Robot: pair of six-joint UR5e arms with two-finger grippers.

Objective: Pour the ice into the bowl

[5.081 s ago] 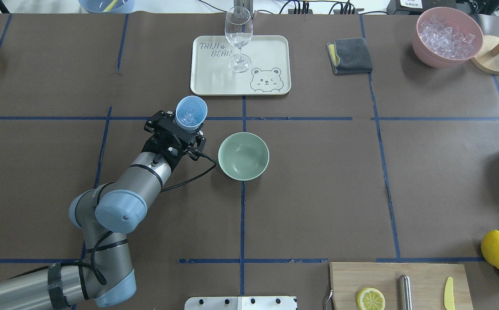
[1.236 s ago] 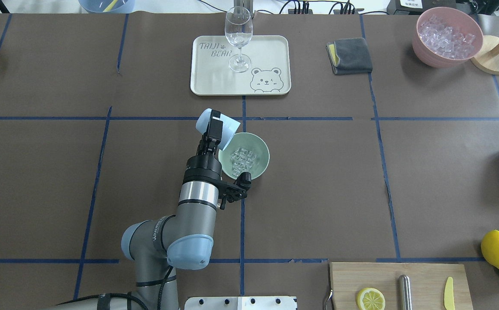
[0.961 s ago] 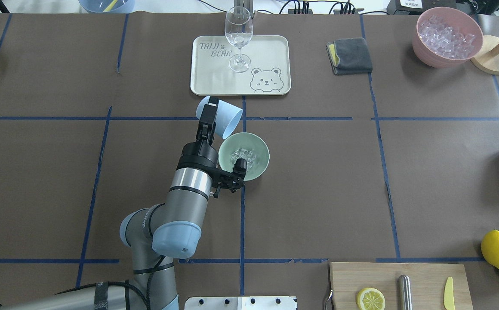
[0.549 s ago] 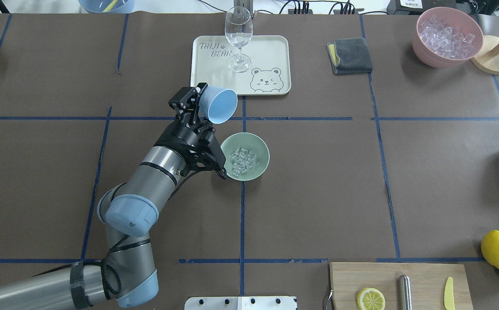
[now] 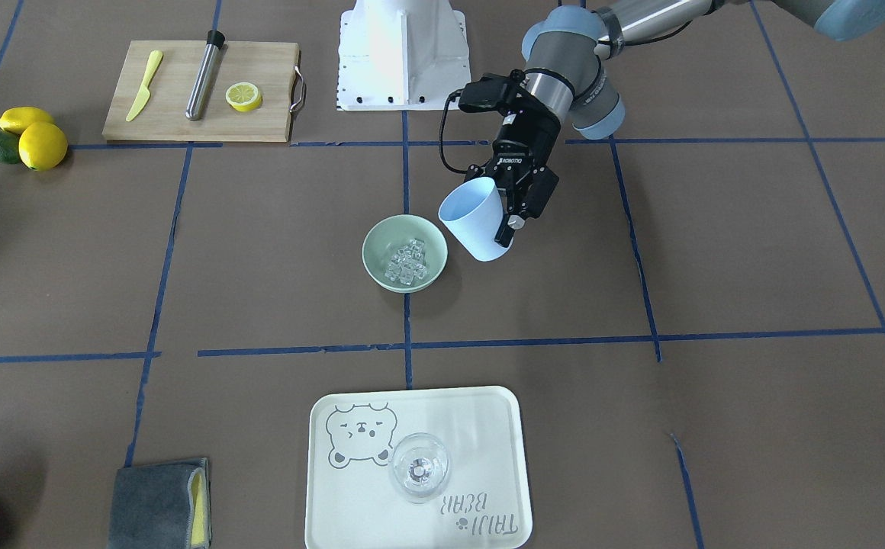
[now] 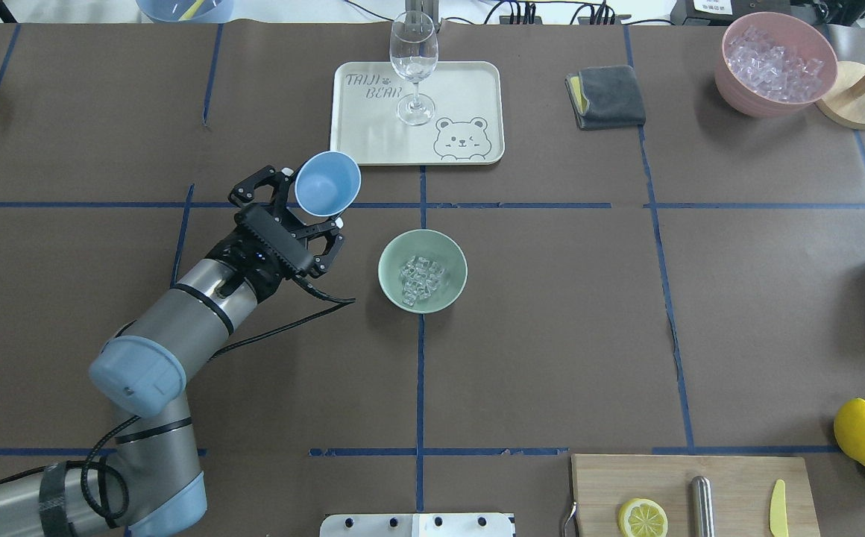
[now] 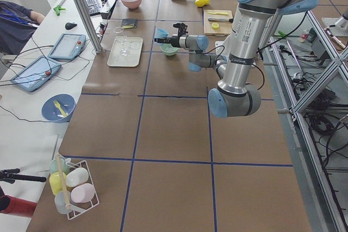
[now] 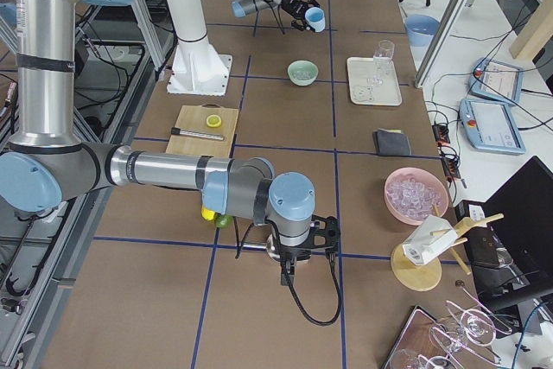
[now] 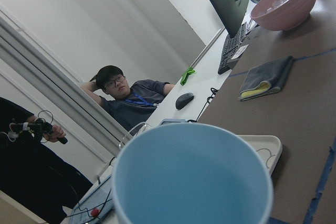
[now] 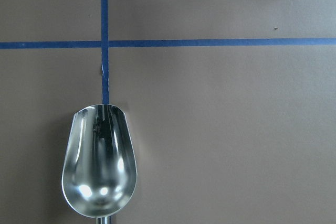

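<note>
The table (image 6: 552, 335) gives me room, so the trouble from here would come from the left arm (image 6: 201, 313). It is bent low beside the work, and a careless swing back across could drag its loose cable or wrist into the bowl. The right gripper (image 8: 294, 258) points down at the table well off to the side. Its wrist view shows only a steel scoop (image 10: 100, 161) (no fingers in frame), so I cannot tell whether it is clenched or released. The tray (image 6: 470, 89) lies just past the cup, and the 1 tall glass (image 6: 413, 56) on it would topple at a light knock if I drifted further that way. The bowl (image 6: 391, 261) stands apart from the gripper, and I judge it light enough to skid if bumped. The left gripper (image 5: 502, 204) is clamped on the cup (image 6: 327, 183), which is tilted, mouth up, and looks empty. Let go at that lean and it will roll. The ice (image 6: 420, 280) sits heaped inside the bowl, and I see none on the table. A jolt to the bowl would spill the cubes, and they would be slick to recover.
</note>
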